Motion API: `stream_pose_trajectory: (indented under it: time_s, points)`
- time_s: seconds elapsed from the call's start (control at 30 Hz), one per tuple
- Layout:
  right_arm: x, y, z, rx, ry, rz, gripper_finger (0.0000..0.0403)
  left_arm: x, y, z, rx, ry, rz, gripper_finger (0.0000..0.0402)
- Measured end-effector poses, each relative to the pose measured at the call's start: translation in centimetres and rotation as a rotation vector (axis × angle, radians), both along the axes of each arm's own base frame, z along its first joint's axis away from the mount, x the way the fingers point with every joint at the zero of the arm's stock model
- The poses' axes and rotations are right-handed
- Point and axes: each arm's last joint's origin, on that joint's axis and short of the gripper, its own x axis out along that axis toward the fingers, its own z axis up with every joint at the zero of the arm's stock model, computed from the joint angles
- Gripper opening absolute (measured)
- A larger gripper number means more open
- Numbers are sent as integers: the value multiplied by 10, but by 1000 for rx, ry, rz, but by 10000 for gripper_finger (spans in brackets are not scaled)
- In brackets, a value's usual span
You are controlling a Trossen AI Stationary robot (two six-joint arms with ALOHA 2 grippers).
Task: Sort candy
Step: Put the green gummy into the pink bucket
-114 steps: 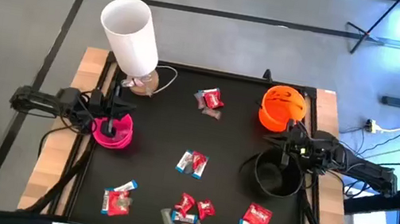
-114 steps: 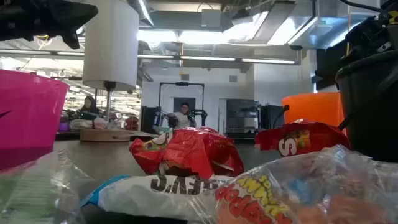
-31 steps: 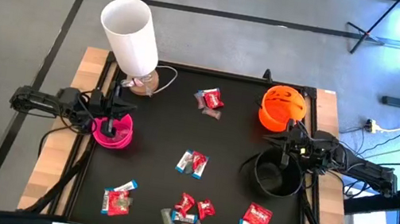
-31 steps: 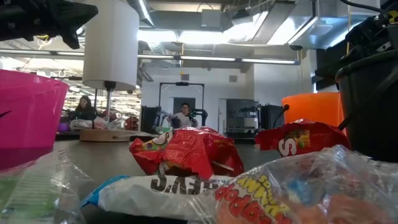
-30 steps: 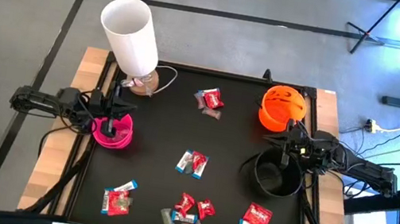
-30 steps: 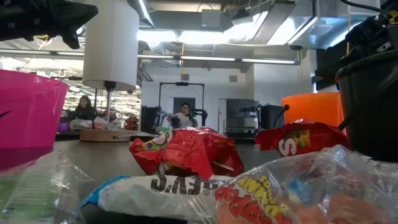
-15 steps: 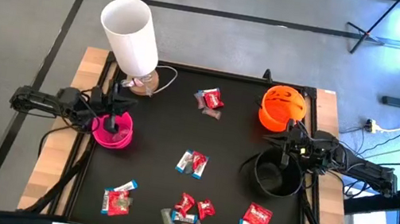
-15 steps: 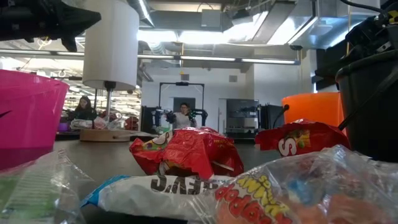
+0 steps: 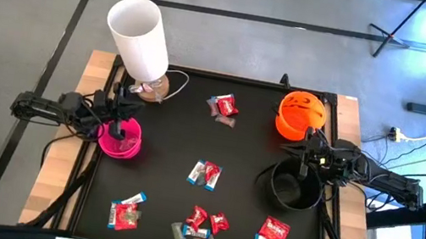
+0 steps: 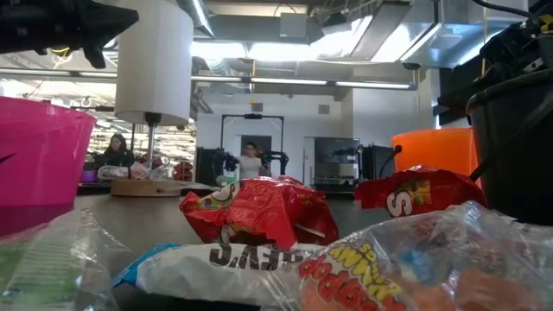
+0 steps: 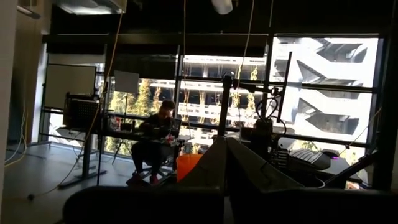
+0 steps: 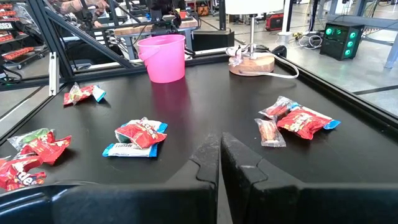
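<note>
Candy (image 9: pixel 207 174) in crinkled, glossy wrappers lies scattered in small heaps over a matte black tabletop (image 9: pixel 177 131) edged with pale wood: a red-and-blue pair near the middle, another cluster (image 9: pixel 223 107) toward the far edge, and three more groups along the near edge, red packets mixed with blue-and-white and silvery ones. In the low view the near wrappers loom large, shiny and creased (image 10: pixel 259 212). Three smooth round bowls stand on the table: a pink bowl (image 9: pixel 121 139) at the left, an orange bowl (image 9: pixel 300 114) at the far right and a black bowl (image 9: pixel 295 187) just in front of it. A lamp with a white cylindrical shade (image 9: pixel 139 37) on a round wooden base stands at the far left corner. The left gripper (image 9: pixel 119 126) hangs over the pink bowl with its fingers pressed together and nothing between them, all the candy well apart from it. The right gripper (image 9: pixel 301 158) sits above the far rim of the black bowl, fingers likewise together and empty; the nearest candy lies out on the tabletop beyond the bowl, not touching it.
</note>
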Motion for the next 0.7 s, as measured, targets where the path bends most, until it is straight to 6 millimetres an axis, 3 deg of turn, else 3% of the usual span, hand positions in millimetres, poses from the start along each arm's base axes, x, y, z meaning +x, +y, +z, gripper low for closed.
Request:
stream_pose_trajectory:
  time_s: [0.2, 0.4, 0.53, 0.7]
  points:
    - [0, 0, 0, 0, 0, 0, 17, -2, 0, 4, -32, -59, -27, 0]
    - [0, 0, 0, 0, 0, 0, 17, -12, 0, 23, 18, -249, -39, 0]
    - [0, 0, 0, 0, 0, 0, 17, -20, -1, 51, 94, -264, -74, 0]
    - [0, 0, 0, 0, 0, 0, 17, -14, -5, 95, 150, -123, -171, 0]
